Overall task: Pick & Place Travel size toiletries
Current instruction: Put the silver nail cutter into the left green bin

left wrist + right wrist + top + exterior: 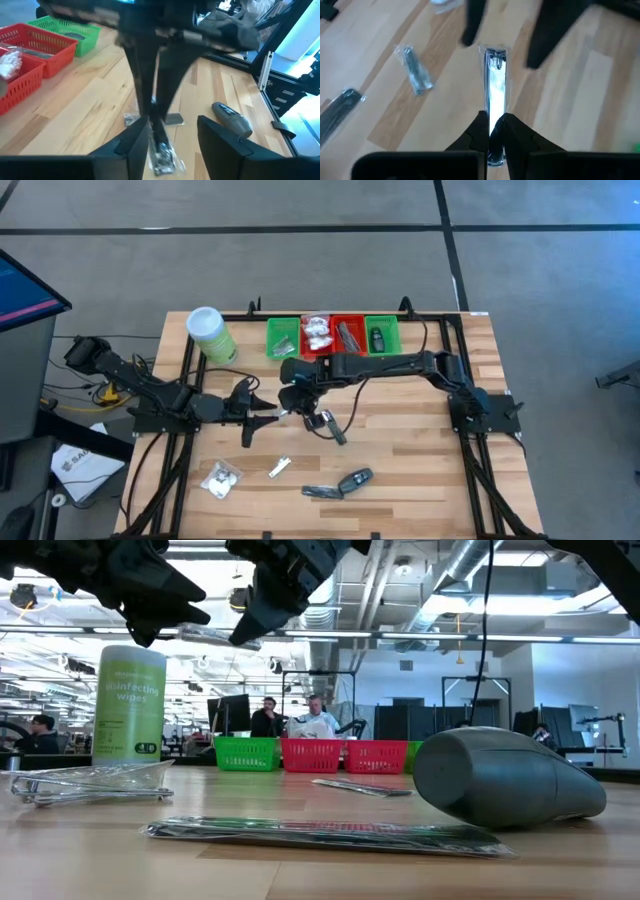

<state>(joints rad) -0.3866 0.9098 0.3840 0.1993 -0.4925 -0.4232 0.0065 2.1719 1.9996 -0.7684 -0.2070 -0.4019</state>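
- I see my right hand point(492, 120) clenched on one end of the clipper packet point(495, 80), a shiny silver piece in clear wrap.
- My left hand point(172, 127) is released. Its two fingers stand partly apart, one on each side of the packet, and I see no touch.
- The packet hangs in the air above the middle of the bench point(420, 470), between the two hands. It is not lying on the wood.
- From above, its long side runs about from 3 o'clock to 9 o'clock. The held end is at 3, and the free end points to 9, at the left hand.
- From the low camera it looks close to flat, not standing up.
- To do this step well, I think the left hand should close on the packet's free end first, and then the right hand should let go.
- The right hand should hold tight until the left hand has it, since it pinches only one end and the packet could swing.
- Then I would carry it slowly toward 12 o'clock, to the row of red and green trays point(366, 352). I cannot tell which tray it belongs in.
- Other packets, like the white one point(220, 478), wait on the bench toward 6 o'clock.
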